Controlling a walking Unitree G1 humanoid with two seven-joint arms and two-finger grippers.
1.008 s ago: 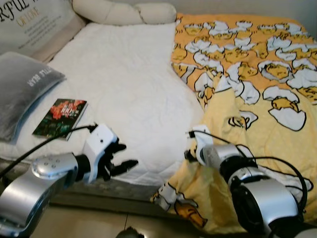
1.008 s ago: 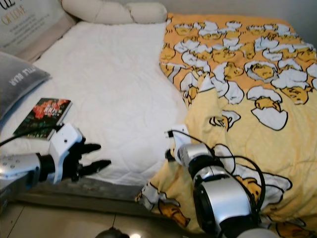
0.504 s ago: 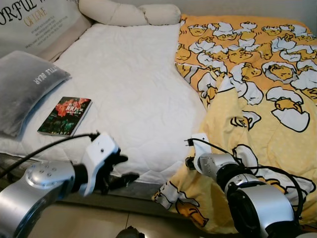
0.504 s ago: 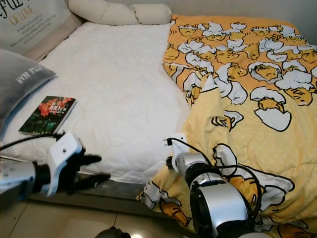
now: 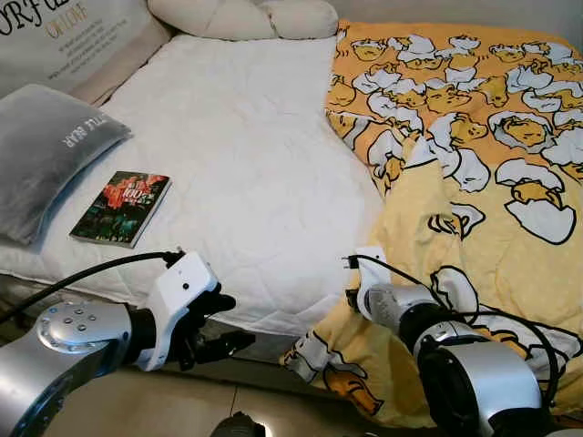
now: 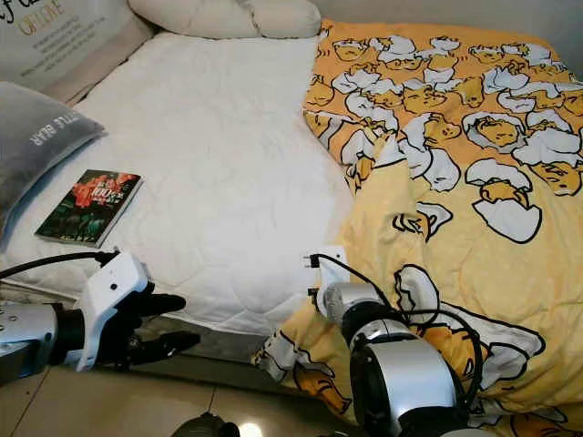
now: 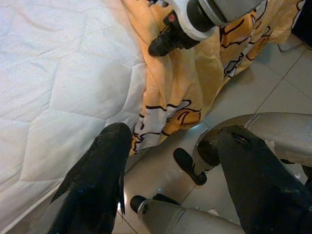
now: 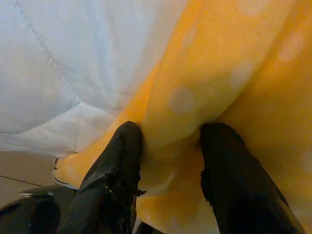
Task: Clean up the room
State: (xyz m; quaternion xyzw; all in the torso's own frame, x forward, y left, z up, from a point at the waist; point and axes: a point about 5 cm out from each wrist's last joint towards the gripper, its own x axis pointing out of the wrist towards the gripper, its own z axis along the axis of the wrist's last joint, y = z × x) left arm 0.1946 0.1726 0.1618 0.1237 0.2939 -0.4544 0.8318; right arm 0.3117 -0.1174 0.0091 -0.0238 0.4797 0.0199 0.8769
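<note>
Now, bed: white quilted mattress (image 5: 246,155), its near edge running just beyond both end effectors, with pale tiled floor (image 7: 273,83) below it.
Left end effector: left end effector (image 5: 224,322) hovers off the mattress's near edge, above the floor, its two black fingers (image 7: 100,180) spread wide with nothing between them.
Right end effector: right end effector (image 8: 168,165) is pushed into the yellow blanket printed with white-and-orange egg cartoons (image 5: 474,155), at the spot where the blanket drapes over the near edge; its fingers sit a narrow way apart with a fold of yellow cloth bulging between them, pinched from both sides.
Blanket: covers the bed on the far side of the right end effector and away from the left one; its inner edge is folded back in a diagonal line over the mattress, and its lower hem hangs off the bed toward the floor between the two end effectors.
Book: dark paperback book with a red-and-green cover (image 5: 121,208) lies flat on the mattress beyond the left end effector, near the bed's near edge.
Pillows: grey pillow with white lettering (image 5: 46,155) rests just beside the book, further from the right end effector; a cream cushion with printed words (image 5: 64,36) and a long cream bolster (image 5: 246,16) line the far head end.
Open room: bare white mattress spreads between book and blanket, directly beyond the left end effector.
</note>
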